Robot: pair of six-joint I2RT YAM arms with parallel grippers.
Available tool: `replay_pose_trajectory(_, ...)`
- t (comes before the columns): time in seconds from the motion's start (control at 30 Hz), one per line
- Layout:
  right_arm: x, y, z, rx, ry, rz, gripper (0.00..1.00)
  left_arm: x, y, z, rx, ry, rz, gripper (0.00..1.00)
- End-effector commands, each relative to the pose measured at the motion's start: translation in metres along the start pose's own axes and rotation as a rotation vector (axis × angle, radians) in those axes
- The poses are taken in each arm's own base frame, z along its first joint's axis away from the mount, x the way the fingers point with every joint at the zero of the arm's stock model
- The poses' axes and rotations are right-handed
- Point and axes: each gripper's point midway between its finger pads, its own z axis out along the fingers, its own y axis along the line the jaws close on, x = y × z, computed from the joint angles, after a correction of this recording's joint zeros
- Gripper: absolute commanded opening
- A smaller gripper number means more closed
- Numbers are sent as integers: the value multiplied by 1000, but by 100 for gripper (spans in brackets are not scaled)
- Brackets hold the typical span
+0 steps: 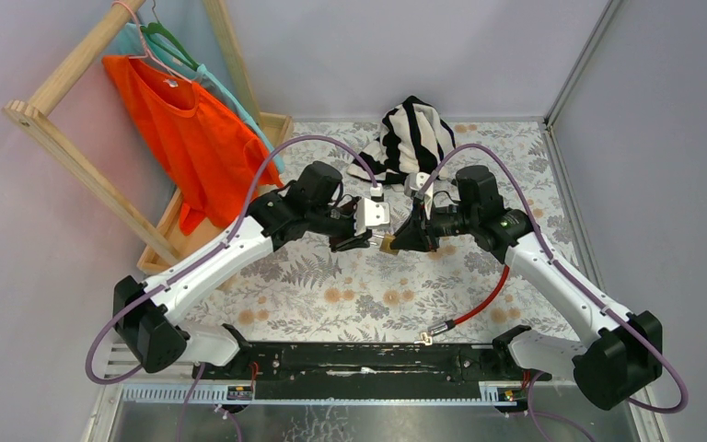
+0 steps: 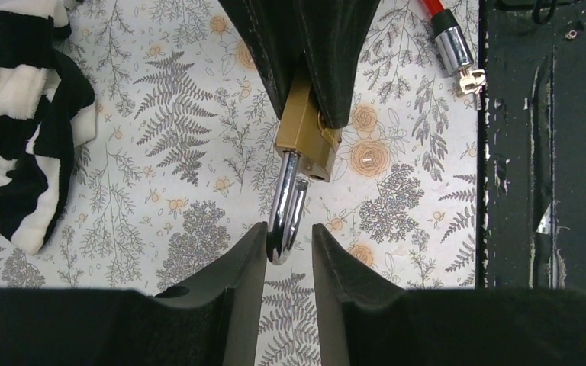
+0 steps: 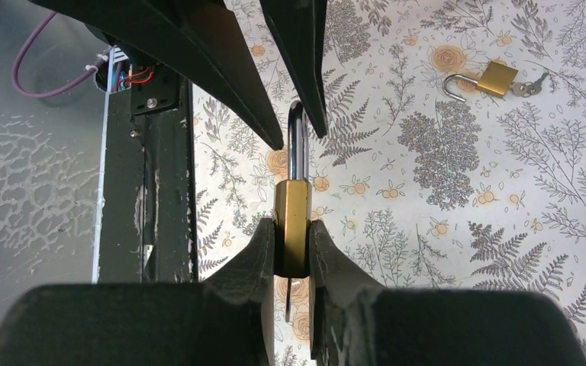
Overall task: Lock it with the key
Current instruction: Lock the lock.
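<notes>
My right gripper [image 1: 403,241] is shut on the body of a brass padlock [image 1: 388,245], held above the floral mat. In the right wrist view the right gripper [image 3: 292,230] clamps the padlock [image 3: 292,200] on its two flat sides, shackle [image 3: 297,145] pointing away. A thin key edge [image 3: 287,299] hangs below the body. My left gripper [image 1: 357,241] is open. In the left wrist view the left gripper [image 2: 288,238] straddles the tip of the steel shackle [image 2: 285,206], which touches the left finger. The padlock body [image 2: 304,141] sits between the right fingers above.
A second brass padlock with a key [image 3: 494,78] lies on the mat. A red cable lock [image 1: 479,304] ends near the black base rail [image 1: 368,354]. A striped cloth [image 1: 414,133] lies at the back. A wooden rack with an orange shirt [image 1: 184,129] stands at the left.
</notes>
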Motion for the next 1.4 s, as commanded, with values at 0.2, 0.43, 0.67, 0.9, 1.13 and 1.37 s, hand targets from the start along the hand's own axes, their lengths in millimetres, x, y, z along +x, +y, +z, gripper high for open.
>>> replay_pose_trajectory(0.2, -35, 10, -10, -17, -84, -112, 0, 1, 6, 7, 4, -1, 14, 35)
replay_pose_trajectory(0.43, -34, 9, -9, -18, -85, -107, 0, -2, 3, 10, 28, -13, 1, 28)
replay_pose_trajectory(0.67, -32, 8, -9, -16, -82, -104, 0, -7, 3, 10, 35, -25, -6, 27)
replay_pose_trajectory(0.9, -31, 6, -8, -6, -81, -107, 0, -8, 1, 9, 41, -31, -21, 11)
replay_pose_trajectory(1.13, -38, -2, -12, 42, -88, -98, 10, -14, -7, 7, 83, -65, -95, 0)
replay_pose_trajectory(1.37, -37, -10, -23, 94, -103, -96, 56, -28, 4, -13, 83, -200, -208, 0)
